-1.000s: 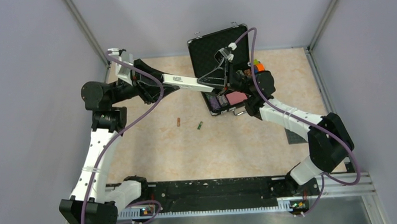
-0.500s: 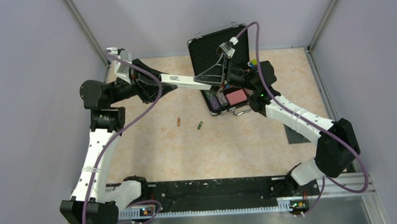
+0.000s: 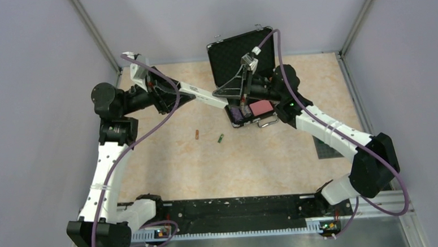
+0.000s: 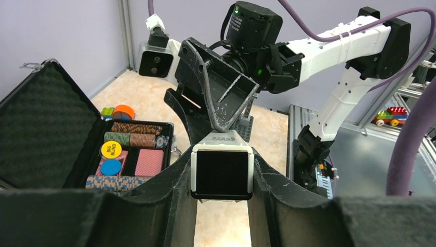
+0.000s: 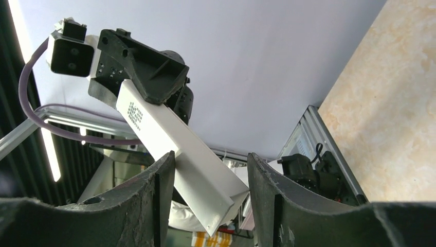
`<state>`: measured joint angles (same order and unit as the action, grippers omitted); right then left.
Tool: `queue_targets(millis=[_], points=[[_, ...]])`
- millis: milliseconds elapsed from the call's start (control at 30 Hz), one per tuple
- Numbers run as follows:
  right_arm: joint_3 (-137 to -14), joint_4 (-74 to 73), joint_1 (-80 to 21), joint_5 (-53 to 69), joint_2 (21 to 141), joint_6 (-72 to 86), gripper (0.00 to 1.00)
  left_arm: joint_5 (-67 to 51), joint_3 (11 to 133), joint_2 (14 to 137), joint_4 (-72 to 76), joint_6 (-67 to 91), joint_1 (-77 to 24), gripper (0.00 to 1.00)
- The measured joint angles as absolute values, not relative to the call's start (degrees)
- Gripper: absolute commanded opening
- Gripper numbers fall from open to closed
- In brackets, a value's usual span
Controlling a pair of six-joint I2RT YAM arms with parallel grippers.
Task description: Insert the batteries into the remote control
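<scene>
Top external view: pale marbled surface (image 3: 264,166) w/ both arms reaching toward an open black case (image 3: 232,49) at the far side; L arm (image 3: 108,163) comes in from the case's left, R arm (image 3: 324,129) from its right. The case lid stands up; its tray holds rows of poker chips (image 4: 134,139) & a pink card deck (image 4: 149,162). The remote control (image 3: 201,92) is up off the surface, just left of the case, w/ one end reaching the case's left edge. L gripper (image 4: 222,165) is clamped on the end farthest from the case, fingers pressed to both sides. R gripper (image 5: 210,164) sits at the end nearest the case, jaws spread either side of the remote w/ slack showing, not pinching it. Brownish-red battery (image 3: 196,135) & green battery (image 3: 220,137) lie loose on the surface in front of the case, toward the arm bases; they're near each other but apart, green one closer to the case.
</scene>
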<state>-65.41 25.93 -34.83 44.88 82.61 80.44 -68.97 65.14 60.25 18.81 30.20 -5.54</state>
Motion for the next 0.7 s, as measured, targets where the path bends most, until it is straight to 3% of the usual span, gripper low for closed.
queue_targets(millis=[367, 700], points=[[-65.3, 19.0, -34.4, 44.2, 82.5, 76.5, 0.58, -69.0, 65.8, 60.3, 9.5, 21.8, -5.5, 0.00], [-65.3, 14.3, -34.4, 44.3, 82.7, 72.5, 0.58, -69.0, 65.8, 60.3, 2.6, 11.4, -5.5, 0.00]])
